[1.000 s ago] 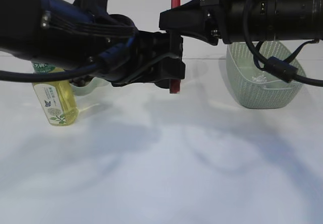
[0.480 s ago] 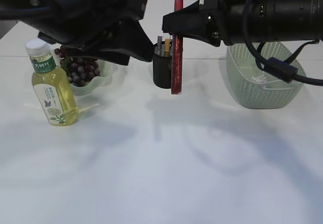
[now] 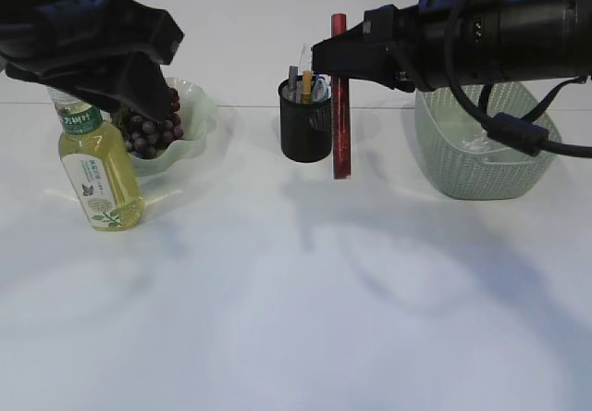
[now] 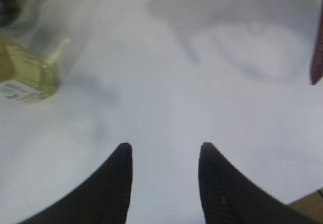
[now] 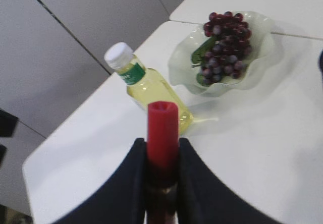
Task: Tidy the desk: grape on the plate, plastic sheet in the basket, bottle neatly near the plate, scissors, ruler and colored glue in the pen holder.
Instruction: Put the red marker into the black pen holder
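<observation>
**Operator:** While I hold the red glue stick [image 3: 340,96] in the right gripper [image 5: 161,156], I want to place it into the black pen holder [image 3: 305,133]. The jaws pinch the stick from both sides, near its upper end. It hangs in the air in front of the holder, nearer the camera, and its lower end is above the holder's rim.

**Colleague:** Which way does it point?

**Operator:** Its long axis is upright, almost vertical, with one end toward the surface [image 3: 296,318] and the other end above the gripper. I judge this is good for insertion, but first I must keep the lower end clear above the rim while I move it over the opening, and only then go down. Scissors and pens already stand inside, so I should aim for the free gap and descend slowly.

**Colleague:** And the left arm?

**Operator:** The left gripper [image 4: 164,156] is spread and holds nothing. It is up near the bottle [image 3: 97,166], which stands just beside the plate [image 3: 199,119] with the grapes [image 3: 148,129]. I think it is far enough from the holder not to disturb.
</observation>
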Robot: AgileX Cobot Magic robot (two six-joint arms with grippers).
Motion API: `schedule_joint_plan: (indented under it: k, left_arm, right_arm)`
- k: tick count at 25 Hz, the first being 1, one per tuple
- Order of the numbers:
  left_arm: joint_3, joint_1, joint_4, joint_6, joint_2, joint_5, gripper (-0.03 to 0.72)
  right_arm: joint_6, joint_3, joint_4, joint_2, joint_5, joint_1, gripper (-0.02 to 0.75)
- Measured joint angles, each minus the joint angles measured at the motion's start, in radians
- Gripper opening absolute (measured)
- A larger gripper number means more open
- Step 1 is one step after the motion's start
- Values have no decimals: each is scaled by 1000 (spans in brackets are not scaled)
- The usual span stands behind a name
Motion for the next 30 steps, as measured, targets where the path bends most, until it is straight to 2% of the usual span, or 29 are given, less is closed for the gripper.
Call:
schedule_joint_plan:
  k: [4,11,17,30]
  left_arm:
    - [-2,0,114,-45,0,4,321]
    - [-2,0,187,-51,0,-29,321]
    - [-2,0,238,-51,0,-37,320]
    - [-2,0,317,-51,0,-73,319]
  right_arm:
    - [-86,-20,-49,2,-129,0,134]
    - [-279,-103,-45,53,-305,0,133]
    - [-317,-243,-44,171,-330,4,133]
    - [-331,-652,-15,468,-335,30,133]
